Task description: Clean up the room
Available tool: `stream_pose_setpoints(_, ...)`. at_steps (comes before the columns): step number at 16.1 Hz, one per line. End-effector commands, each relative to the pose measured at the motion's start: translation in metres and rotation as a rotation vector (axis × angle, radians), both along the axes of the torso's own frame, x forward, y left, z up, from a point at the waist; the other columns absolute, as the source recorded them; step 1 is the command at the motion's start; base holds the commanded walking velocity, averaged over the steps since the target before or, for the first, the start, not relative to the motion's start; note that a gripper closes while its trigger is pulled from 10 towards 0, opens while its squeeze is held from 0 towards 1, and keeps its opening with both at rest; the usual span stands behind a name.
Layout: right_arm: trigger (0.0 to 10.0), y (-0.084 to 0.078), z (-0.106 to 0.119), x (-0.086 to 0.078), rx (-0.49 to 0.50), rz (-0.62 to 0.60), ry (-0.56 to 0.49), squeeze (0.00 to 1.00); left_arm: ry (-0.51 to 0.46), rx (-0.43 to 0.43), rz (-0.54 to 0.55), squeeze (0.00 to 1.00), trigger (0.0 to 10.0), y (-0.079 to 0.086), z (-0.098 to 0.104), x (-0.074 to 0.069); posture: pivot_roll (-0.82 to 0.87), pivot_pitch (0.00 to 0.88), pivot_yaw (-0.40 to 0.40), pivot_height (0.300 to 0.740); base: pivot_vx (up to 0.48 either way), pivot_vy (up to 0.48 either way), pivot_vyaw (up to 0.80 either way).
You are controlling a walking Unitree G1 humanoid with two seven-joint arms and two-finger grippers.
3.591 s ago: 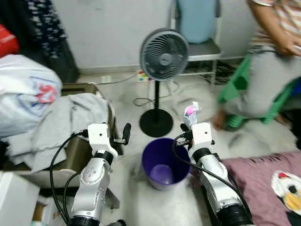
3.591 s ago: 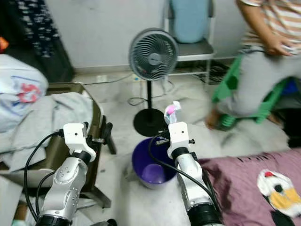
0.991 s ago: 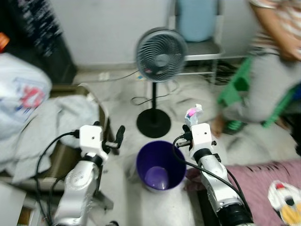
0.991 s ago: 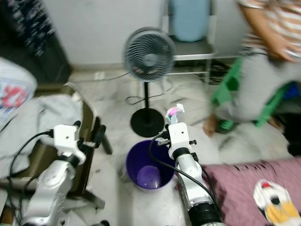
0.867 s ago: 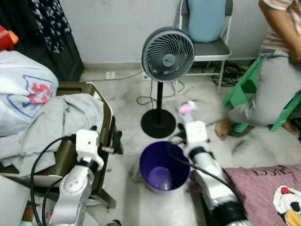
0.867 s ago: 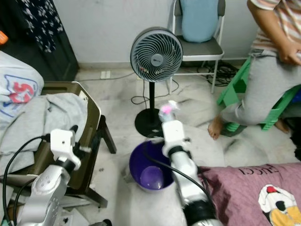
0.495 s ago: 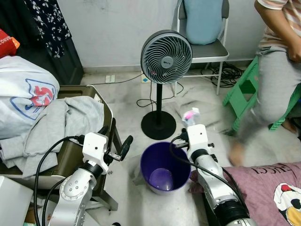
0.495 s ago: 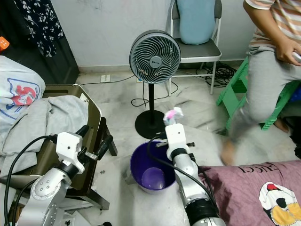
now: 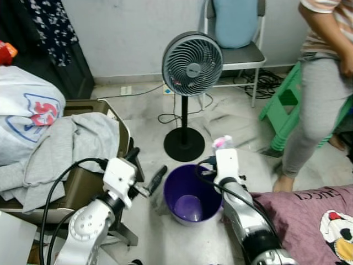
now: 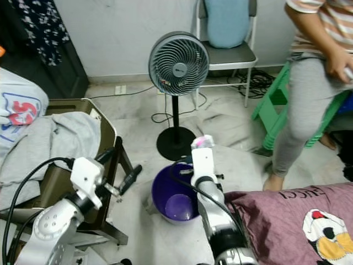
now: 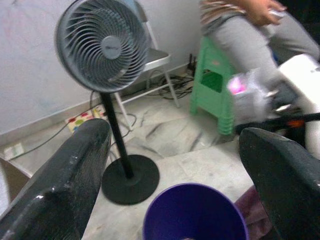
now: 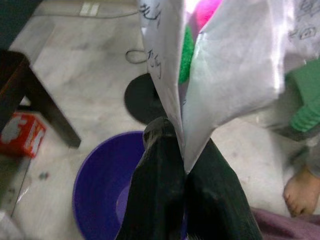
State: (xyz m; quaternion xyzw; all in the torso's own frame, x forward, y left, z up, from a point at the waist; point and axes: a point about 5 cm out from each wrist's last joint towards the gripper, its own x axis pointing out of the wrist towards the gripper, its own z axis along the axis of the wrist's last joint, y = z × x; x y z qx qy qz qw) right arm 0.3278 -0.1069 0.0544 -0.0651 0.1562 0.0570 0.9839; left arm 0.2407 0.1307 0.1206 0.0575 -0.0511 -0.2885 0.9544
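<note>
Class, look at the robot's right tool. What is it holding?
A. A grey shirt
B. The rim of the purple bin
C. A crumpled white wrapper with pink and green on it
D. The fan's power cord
C. In the right wrist view the right tool is shut on a white wrapper with pink and green patches, above the purple bin.

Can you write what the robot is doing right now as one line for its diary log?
right gripper: shut on white wrapper, above purple bin | left gripper: open, beside bin | wrapper not yet dropped
</note>
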Motion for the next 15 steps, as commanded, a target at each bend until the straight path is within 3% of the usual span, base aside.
stream_pose_setpoints(1,10.0,0.005,-0.008,-0.003,-0.015,0.017,0.046,0.00,-0.011,0.022,0.004,0.00,10.0,0.002,0.003,-0.003,0.05,0.215,0.023,0.740,0.000,0.000,0.00)
stream_pose_setpoints(6,10.0,-0.002,-0.020,-0.004,-0.088,-0.016,0.135,0.00,-0.043,0.036,-0.006,0.00,10.0,-0.003,0.011,-0.011,0.08,0.253,0.038,0.740,0.000,0.000,0.00)
stream_pose_setpoints(10,10.0,0.000,-0.028,-0.006,-0.093,-0.062,0.182,0.00,0.002,0.088,0.030,0.00,10.0,0.012,0.013,-0.027,0.14,0.341,0.089,0.740,0.000,0.000,0.00)
stream_pose_setpoints(12,10.0,0.000,-0.025,-0.003,-0.089,-0.083,0.162,0.00,0.028,0.106,0.080,0.00,10.0,0.017,0.014,-0.031,0.15,0.356,0.103,0.740,0.000,0.000,0.00)
stream_pose_setpoints(15,10.0,0.001,-0.014,0.003,-0.107,-0.058,0.090,0.00,0.033,0.081,0.067,0.00,10.0,0.011,0.017,-0.027,0.13,0.347,0.102,0.740,0.000,0.000,0.00)
